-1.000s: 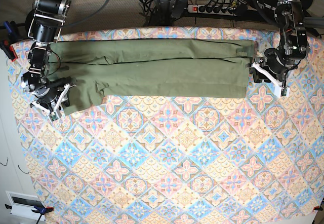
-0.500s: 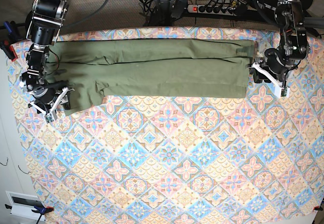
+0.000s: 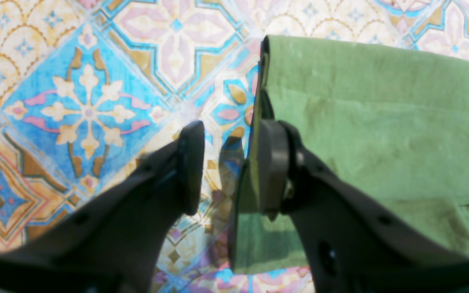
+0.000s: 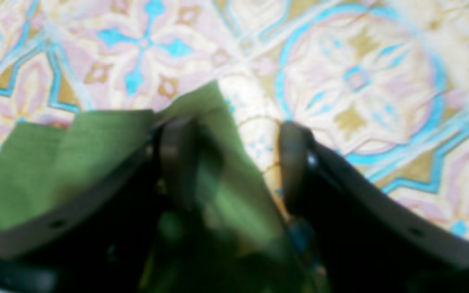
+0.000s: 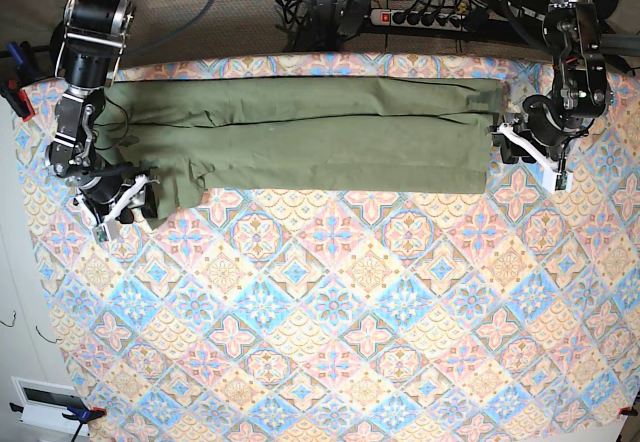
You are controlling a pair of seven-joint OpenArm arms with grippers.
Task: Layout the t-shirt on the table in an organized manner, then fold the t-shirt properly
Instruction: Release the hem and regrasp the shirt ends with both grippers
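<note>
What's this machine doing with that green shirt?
Two robot arms are folding an olive t-shirt on a patterned table. The shirt lies as a long band across the far side. The left gripper stands open at one end, one finger over the edge. The right gripper is open at the other end, over a cloth corner.

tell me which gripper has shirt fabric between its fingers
The right gripper: a corner of the t-shirt lies between its open fingers. The left gripper has only table in its gap.
</note>
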